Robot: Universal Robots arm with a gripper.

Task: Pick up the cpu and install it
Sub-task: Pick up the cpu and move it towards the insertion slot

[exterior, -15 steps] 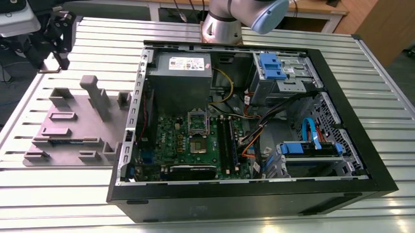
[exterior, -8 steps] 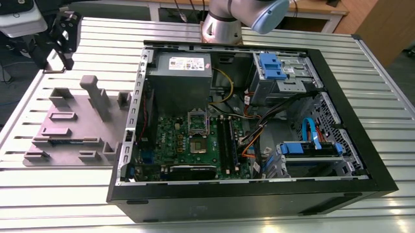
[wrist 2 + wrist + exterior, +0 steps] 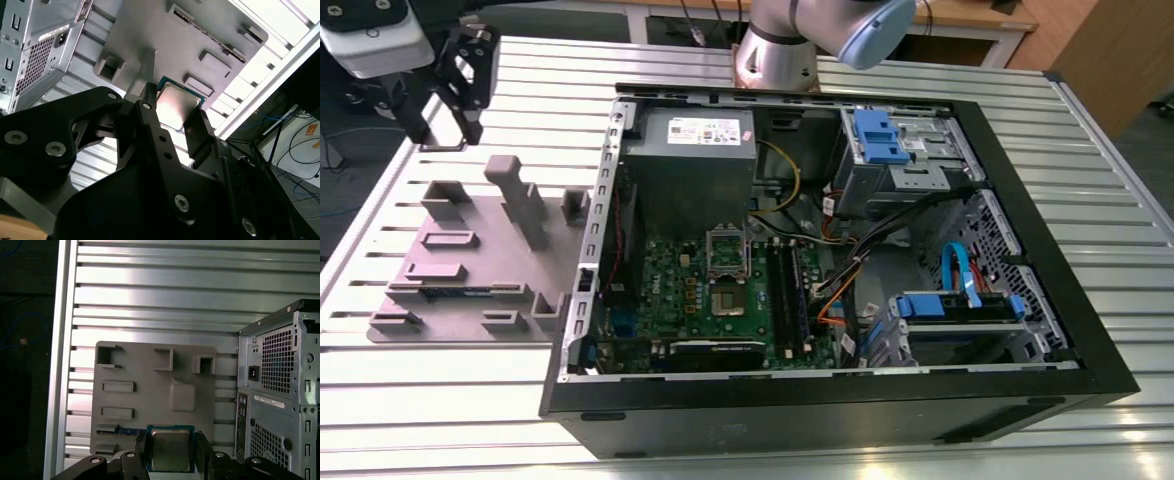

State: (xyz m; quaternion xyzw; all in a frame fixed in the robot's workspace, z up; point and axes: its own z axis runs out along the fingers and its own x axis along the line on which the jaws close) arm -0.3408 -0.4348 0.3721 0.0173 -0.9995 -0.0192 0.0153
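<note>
The tool (image 3: 171,442) is clamped on the cpu (image 3: 177,106). Its two black fingers (image 3: 150,117) press against opposite edges of the chip, which sits flat between them. The fingers are matt black metal bars with small silver screw heads, and they hinge on broad black links. The cpu is a small square with a pale, brushed-silver top that catches a soft glare. A thin green rim runs around it. In both wrist views the tool's linkage covers one edge of the chip, and its underside is hidden.

In the exterior view the tool hangs above the far corner of the worktop (image 3: 150,290), on that view's left. The worktop is ribbed aluminium, its long shiny slats parted by dark grooves. Under the held chip lies a flat grey moulded plate (image 3: 142,402) with a dull surface. The plate carries raised rectangular blocks, upright posts and shallow pockets.

Just beside the plate, on the exterior view's right, stands an open black computer case (image 3: 1047,255). Perforated grey sheet metal forms its back panel. Inside lie a green circuit board (image 3: 670,275), a big grey box (image 3: 680,190) with a white label, blue plastic brackets (image 3: 874,135) and loose cables. A small metal socket frame (image 3: 724,250) sits on the board, and its details are too small to make out. The picture edge cuts off the arm's (image 3: 781,50) silver and pale blue joint.
</note>
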